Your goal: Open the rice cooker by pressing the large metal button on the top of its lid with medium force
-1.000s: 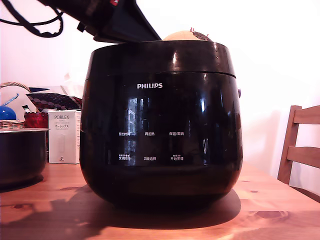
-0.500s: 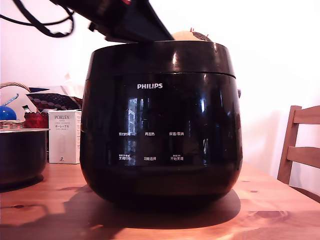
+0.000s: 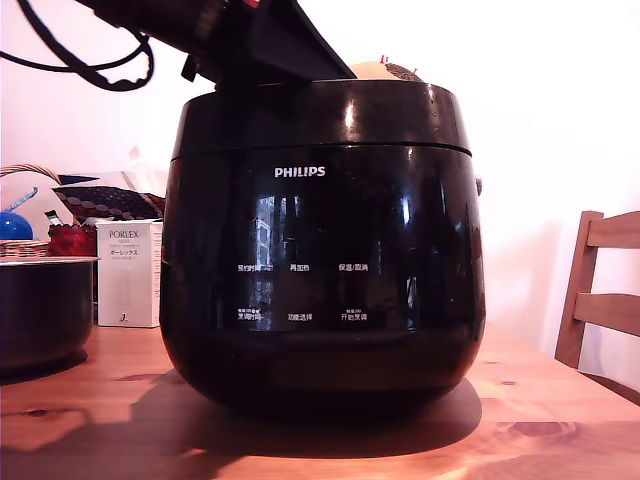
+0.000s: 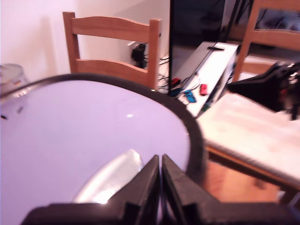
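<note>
The glossy black rice cooker with a white PHILIPS logo fills the middle of the exterior view, and its lid is down. My gripper comes in from the exterior view's upper left and sits just over the lid's top rim. In the wrist view the lid reflects bright light. The large metal button shows as a silver patch just beside the fingertips. My gripper has its two black fingers pressed together, holding nothing. Whether the tips touch the button cannot be told.
A dark steel-rimmed pot and a white PORLEX box stand at the exterior view's left. A wooden chair is at its right. In the wrist view another chair and a white shelf lie beyond the cooker.
The arm has shifted toward the exterior view's right and slightly down, closer to the lid top. The cooker and its lid have not moved.
</note>
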You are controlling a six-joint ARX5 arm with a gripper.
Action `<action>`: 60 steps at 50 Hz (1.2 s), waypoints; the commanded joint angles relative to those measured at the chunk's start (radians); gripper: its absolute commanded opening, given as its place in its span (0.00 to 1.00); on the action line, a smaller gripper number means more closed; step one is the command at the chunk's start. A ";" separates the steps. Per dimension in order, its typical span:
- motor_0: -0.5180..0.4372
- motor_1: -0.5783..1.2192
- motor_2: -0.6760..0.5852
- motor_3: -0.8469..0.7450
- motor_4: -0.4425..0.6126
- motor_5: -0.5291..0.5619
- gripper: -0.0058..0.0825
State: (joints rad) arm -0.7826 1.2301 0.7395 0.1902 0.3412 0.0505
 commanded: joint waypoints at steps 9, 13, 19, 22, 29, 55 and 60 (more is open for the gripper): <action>0.005 -0.048 -0.047 0.021 0.007 -0.024 0.04; 0.005 -0.055 -0.063 0.035 0.007 -0.024 0.04; 0.007 -0.061 -0.090 0.063 -0.003 -0.024 0.04; 0.013 -0.061 -0.097 0.072 -0.009 -0.024 0.04; 0.034 -0.061 -0.097 0.099 -0.009 -0.024 0.04; 0.097 -0.059 -0.097 0.141 -0.005 0.010 0.04; 0.097 -0.058 -0.097 0.140 -0.001 0.010 0.04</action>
State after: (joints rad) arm -0.6895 1.1728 0.6628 0.3187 0.3378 0.0559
